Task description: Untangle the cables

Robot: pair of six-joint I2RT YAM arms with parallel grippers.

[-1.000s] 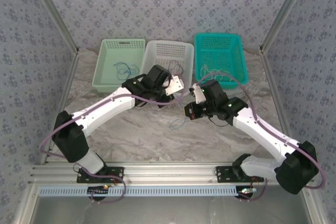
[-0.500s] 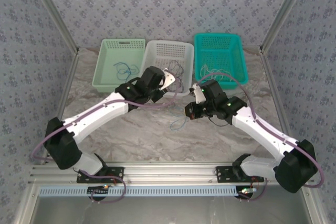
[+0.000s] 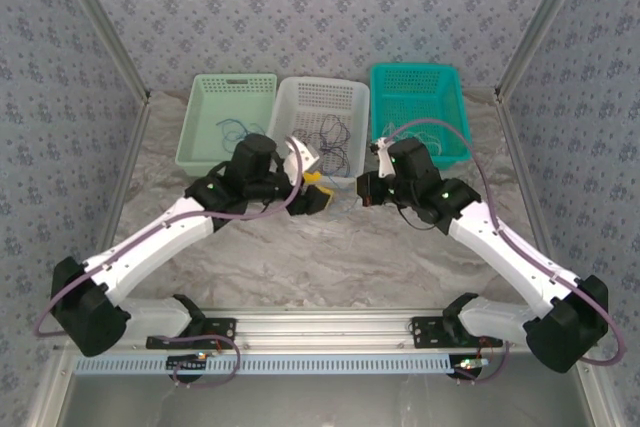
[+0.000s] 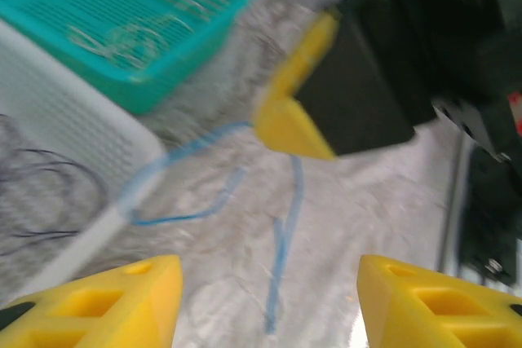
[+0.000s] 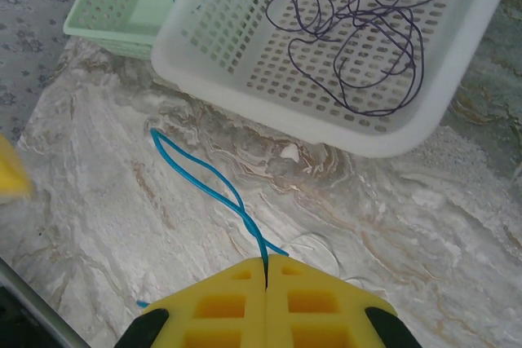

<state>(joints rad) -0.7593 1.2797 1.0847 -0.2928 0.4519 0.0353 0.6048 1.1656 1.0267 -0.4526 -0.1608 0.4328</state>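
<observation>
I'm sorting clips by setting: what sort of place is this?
Probably a robot lab's enclosed test cell: patterned curtain walls on aluminium posts, robot arms bolted to a rail, plastic baskets on a marble-look table.

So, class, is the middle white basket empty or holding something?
Holding something: a dark purple cable lies in loose loops on the floor of the white basket.
</observation>
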